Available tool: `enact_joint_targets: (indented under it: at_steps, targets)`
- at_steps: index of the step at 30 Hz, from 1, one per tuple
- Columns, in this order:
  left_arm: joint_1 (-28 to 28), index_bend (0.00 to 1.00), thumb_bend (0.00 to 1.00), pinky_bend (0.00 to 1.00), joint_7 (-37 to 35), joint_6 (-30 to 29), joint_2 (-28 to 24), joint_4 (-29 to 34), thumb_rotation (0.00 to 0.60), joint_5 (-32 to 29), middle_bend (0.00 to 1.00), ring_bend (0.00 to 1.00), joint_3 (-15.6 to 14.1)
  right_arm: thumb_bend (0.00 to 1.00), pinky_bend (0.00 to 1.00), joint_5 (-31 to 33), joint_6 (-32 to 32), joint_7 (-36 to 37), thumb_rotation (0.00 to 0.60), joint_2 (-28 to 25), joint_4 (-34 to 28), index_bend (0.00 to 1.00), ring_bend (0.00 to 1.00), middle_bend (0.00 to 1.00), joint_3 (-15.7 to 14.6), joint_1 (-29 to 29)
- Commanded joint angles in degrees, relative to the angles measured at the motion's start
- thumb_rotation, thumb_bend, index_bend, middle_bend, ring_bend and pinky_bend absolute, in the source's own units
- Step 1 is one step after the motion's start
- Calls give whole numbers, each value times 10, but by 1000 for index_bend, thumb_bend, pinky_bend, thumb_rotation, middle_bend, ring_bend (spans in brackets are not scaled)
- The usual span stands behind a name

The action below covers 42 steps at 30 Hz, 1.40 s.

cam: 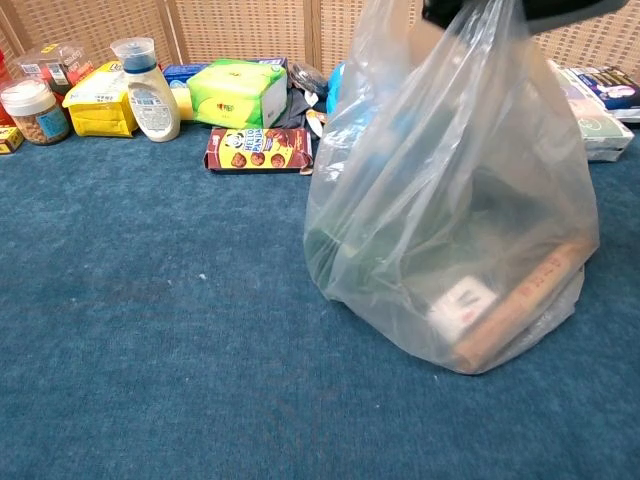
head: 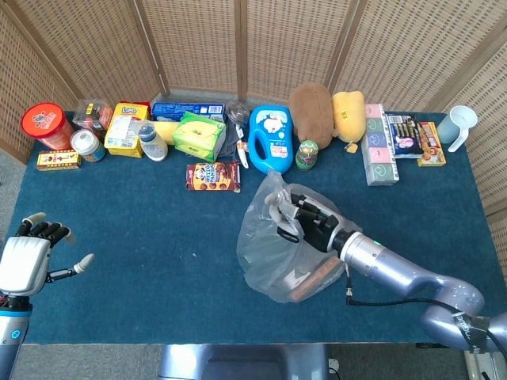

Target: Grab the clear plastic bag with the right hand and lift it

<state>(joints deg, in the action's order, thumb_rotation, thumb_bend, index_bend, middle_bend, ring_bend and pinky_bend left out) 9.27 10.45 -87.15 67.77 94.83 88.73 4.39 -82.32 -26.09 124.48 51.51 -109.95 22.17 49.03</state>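
Clear plastic bag (head: 279, 253) sits gathered at its neck in the right robot hand (head: 305, 222), near the middle of the blue bench (head: 142, 237); the fingers are curled around the bunched film and hold nothing else. In the chest view the film is pulled taut upward, while the bag's bottom looks to rest on the carpet-like bench top or barely clear it; which of the two cannot be told.

Inside lie a long brown stick-shaped packet (cam: 520, 300) and a small white box (cam: 462, 298), both slumped to the bag's low side at about 4 o'clock. That lopsided load is the main risk: as the bag rises it may swing or twist, and thin film gathered in smooth fingers could slide out under the pull. Only part of the neck may be caught, in which case the mouth could gape and spill the contents.

At 12 o'clock from the bag stands a blue bottle (head: 270, 142), and at 10 o'clock lies a cookie box (head: 212, 176), near enough that a swinging bag might knock them.

Left robot hand (head: 28, 257) waits at the bench's 8 o'clock edge, fingers spread and empty, well apart from the bag.
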Motion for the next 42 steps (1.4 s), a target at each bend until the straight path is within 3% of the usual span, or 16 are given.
enact_joint_targets:
  at_steps: [1,7,26,42]
  targets:
    - [-2,543,164,207,-1,-2,1,0,0,0,498,431,-1,692,860,-13,-18,25,560,-22,-6,479,881,675,14,-12]
    - [-5,543,164,207,-2,-4,2,0,2,-1,498,432,-3,697,868,-33,-38,69,600,-46,-4,479,890,675,21,-18]
    - [-17,543,163,207,-5,-15,-2,3,1,3,498,432,-9,696,867,-119,-175,224,600,-100,4,479,885,667,3,-16]
    - [-29,543,163,207,-10,-25,-3,2,0,6,498,428,-15,697,862,-132,-229,270,600,-122,17,479,880,662,-30,3]
